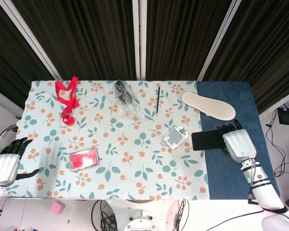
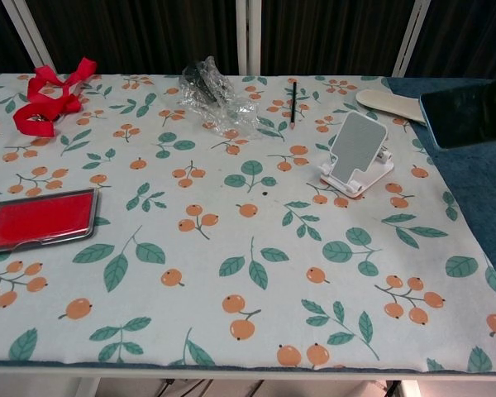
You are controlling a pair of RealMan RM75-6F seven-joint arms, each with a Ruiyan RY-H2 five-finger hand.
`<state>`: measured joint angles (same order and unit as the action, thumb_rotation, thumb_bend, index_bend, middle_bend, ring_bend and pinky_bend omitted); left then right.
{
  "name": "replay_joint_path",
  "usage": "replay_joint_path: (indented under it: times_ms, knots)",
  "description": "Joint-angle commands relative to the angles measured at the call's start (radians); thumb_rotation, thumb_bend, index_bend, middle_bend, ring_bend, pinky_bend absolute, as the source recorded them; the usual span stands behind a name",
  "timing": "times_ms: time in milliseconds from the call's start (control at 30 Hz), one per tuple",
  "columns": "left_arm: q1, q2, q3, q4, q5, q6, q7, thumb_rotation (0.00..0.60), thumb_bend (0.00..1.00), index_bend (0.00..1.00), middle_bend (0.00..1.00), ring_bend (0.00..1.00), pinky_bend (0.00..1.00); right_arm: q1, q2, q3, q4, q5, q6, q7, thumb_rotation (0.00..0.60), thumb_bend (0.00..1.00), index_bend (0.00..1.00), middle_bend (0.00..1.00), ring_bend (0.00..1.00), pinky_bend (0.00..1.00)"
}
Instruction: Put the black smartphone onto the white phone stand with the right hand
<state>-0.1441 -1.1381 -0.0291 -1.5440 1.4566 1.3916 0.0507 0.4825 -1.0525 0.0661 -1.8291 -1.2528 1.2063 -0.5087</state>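
The fingers (image 1: 226, 128) of the right hand (image 1: 237, 144) are wrapping over the far edge of the black phone (image 1: 208, 140), gripping one end while the rest of it is jutting out flat toward the white stand (image 1: 176, 137). In the chest view the phone (image 2: 465, 112) is hanging above the blue mat (image 2: 471, 198), clear of the table and well off to the side of the stand (image 2: 356, 153), partly covering the pale insole (image 2: 380, 99) behind it. The risk is lying mostly in that grip: the phone is being held by one end only, so it is probably free to pivot or slide out as the hand is tilting it toward the sloped backrest. The stand is looking light and is sitting loose on the flowered cloth (image 2: 231, 248), so a phone arriving too low or too flat is likely to be pushing it away or tipping it rather than seating on its lip. Letting go before the lower edge is catching that lip could send the phone sliding off. The left hand (image 1: 5, 166) is idling at the near corner, fingers loosely spread and holding nothing.
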Motion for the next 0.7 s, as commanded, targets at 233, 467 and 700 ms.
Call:
replay_joint_path:
  times_ms: [233,467,700]
  knots:
    - [0.001,-0.007,-0.001,0.002,0.001,0.003,-0.007,0.485,0.00,0.13,0.11,0.11,0.25,0.196,0.133,0.112,-0.126,0.090,-0.128,-0.406,0.600,0.35,0.55,0.46,0.47,0.13]
    - [0.001,-0.003,-0.001,0.005,0.005,0.003,-0.021,0.485,0.00,0.13,0.11,0.10,0.25,0.388,0.131,0.113,-0.141,0.305,-0.265,-0.712,0.600,0.35,0.56,0.44,0.47,0.15]
    - [0.002,-0.004,-0.002,0.008,0.002,0.004,-0.032,0.482,0.00,0.13,0.11,0.10,0.25,0.565,0.116,0.060,-0.184,0.528,-0.290,-0.960,0.600,0.35,0.56,0.44,0.47,0.16]
